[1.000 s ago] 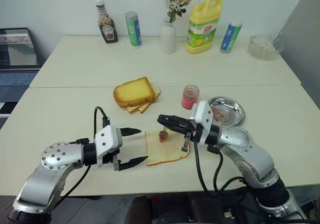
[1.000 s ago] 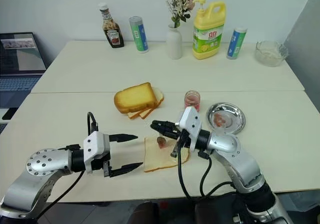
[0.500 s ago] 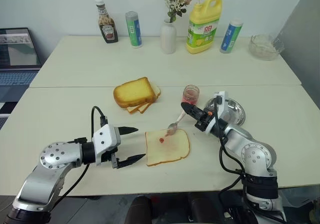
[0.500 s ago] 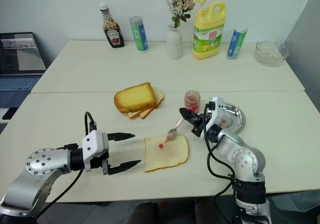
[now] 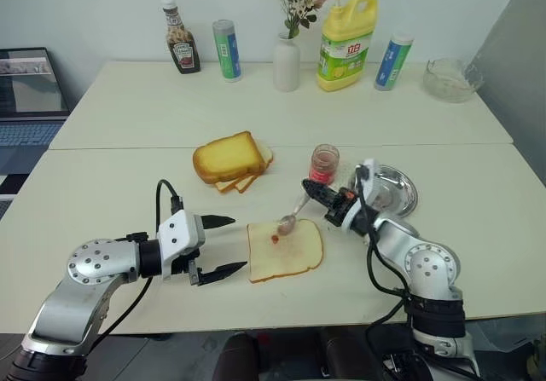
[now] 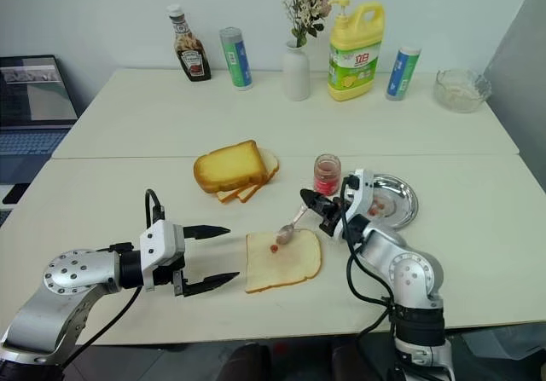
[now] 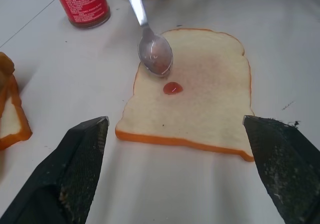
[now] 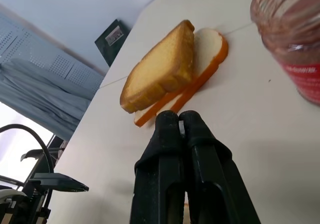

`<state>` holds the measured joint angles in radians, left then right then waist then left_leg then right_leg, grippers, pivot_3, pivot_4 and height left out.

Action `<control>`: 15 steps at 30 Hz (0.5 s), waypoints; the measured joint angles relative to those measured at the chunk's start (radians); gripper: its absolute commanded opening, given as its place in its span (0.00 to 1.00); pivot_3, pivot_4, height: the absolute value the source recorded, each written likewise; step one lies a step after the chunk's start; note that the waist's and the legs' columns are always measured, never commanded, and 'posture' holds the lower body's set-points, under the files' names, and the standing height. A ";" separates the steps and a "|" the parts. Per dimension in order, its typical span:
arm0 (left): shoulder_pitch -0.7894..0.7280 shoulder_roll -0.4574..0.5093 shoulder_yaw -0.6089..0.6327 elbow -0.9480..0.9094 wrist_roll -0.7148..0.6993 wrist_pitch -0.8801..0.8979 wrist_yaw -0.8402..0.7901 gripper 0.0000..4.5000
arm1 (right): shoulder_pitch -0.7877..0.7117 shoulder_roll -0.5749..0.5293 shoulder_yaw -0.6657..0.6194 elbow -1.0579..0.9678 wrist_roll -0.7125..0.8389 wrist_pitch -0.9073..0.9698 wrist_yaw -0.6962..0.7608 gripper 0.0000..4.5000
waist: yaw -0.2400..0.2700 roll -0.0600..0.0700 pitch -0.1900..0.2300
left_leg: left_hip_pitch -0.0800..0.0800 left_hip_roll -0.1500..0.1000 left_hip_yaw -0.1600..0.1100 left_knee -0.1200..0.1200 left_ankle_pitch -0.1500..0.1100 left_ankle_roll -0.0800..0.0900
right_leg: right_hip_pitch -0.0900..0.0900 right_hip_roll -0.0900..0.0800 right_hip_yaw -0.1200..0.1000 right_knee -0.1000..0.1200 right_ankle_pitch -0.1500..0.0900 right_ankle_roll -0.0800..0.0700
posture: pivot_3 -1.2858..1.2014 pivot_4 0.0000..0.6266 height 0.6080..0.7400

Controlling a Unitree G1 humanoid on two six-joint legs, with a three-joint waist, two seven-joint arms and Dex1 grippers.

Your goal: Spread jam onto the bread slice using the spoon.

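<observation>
The spoon sits over the bread, with one small dot of jam on it.

The table (image 5: 102,185) is big and pale. On it lies the bread slice (image 5: 286,251), near the front edge. The left gripper (image 5: 220,246) waits just beside the bread with its two fingers spread wide, holding nothing. The right gripper (image 5: 312,190) is squeezed tight on the handle of the spoon (image 5: 291,217). The spoon's bowl is at the far corner of the bread, next to a tiny red blob. The jam (image 5: 324,164) jar stands just behind, near a steel dish (image 5: 401,195). The bread is loose, so I think a hard push could slide it away. The spoon is thin and could twist in the fingers. A swing back could knock the jar over.
</observation>
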<state>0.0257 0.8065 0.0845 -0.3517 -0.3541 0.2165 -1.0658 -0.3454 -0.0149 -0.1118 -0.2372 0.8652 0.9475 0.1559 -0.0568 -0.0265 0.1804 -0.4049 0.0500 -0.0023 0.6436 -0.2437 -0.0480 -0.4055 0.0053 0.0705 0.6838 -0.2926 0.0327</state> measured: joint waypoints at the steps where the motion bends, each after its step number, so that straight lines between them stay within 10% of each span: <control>1: -0.002 0.000 0.000 0.000 0.000 0.001 -0.003 1.00 | 0.005 0.017 0.001 0.001 0.002 0.003 -0.010 0.01 | 0.000 0.000 0.000 | 0.000 0.000 0.000 0.000 0.000 0.000 | 0.000 0.000 0.000 0.000 0.000 0.000 | 0.52 0.24 1.00; 15: 0.000 0.000 -0.002 0.003 0.001 -0.002 -0.014 1.00 | 0.059 -0.062 0.010 -0.039 0.098 0.153 -0.004 0.01 | 0.000 0.000 0.000 | 0.001 0.000 0.000 0.000 0.000 0.000 | 0.000 0.000 0.000 0.000 0.000 0.000 | 0.52 0.24 1.00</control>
<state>0.0255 0.8062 0.0825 -0.3490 -0.3535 0.2143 -1.0800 -0.2859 -0.0767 -0.1021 -0.2762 0.9630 1.1000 0.1520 -0.0568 -0.0267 0.1800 -0.4044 0.0500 -0.0023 0.6436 -0.2437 -0.0480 -0.4053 0.0054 0.0705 0.6840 -0.2927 0.0328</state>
